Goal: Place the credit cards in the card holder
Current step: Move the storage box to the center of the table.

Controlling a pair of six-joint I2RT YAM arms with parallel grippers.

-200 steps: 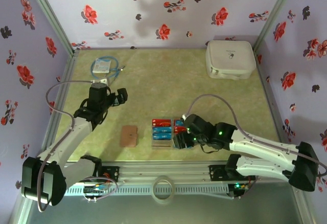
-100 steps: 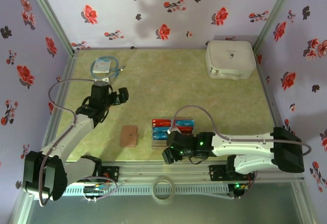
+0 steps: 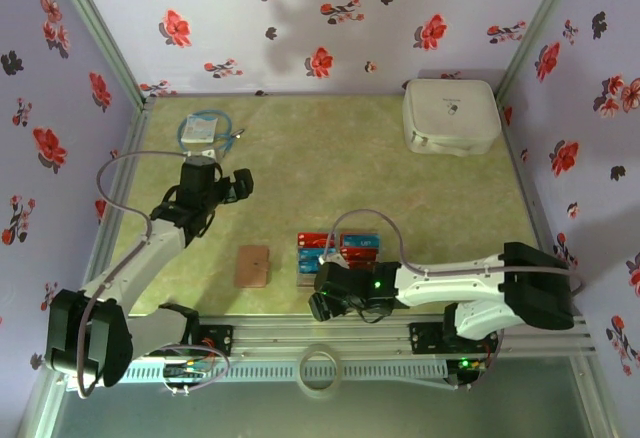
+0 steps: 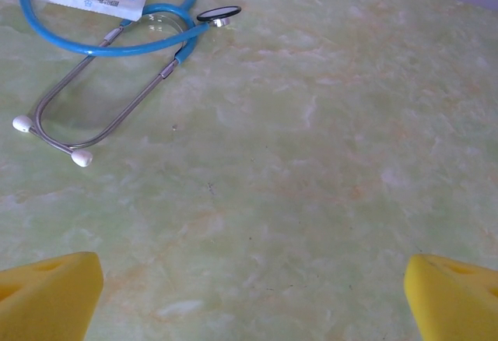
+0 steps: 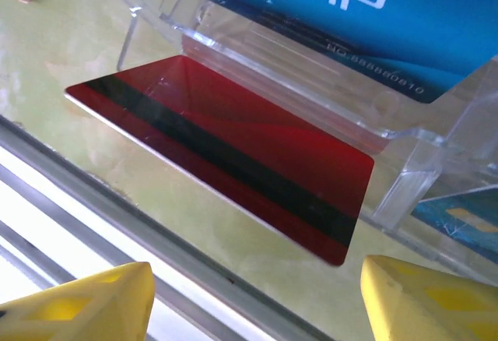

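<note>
Several cards already stowed in the clear plastic tray, I judge; the flat tan leather case lies left of it. One red striped plastic card (image 5: pixel 226 154) stands tilted before my right gripper (image 5: pixel 257 294), spread and empty; left gripper (image 4: pixel 249 286) likewise.

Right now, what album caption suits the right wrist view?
Open right tool facing a red card standing tilted at the front of the clear tray holding a blue card.
</note>
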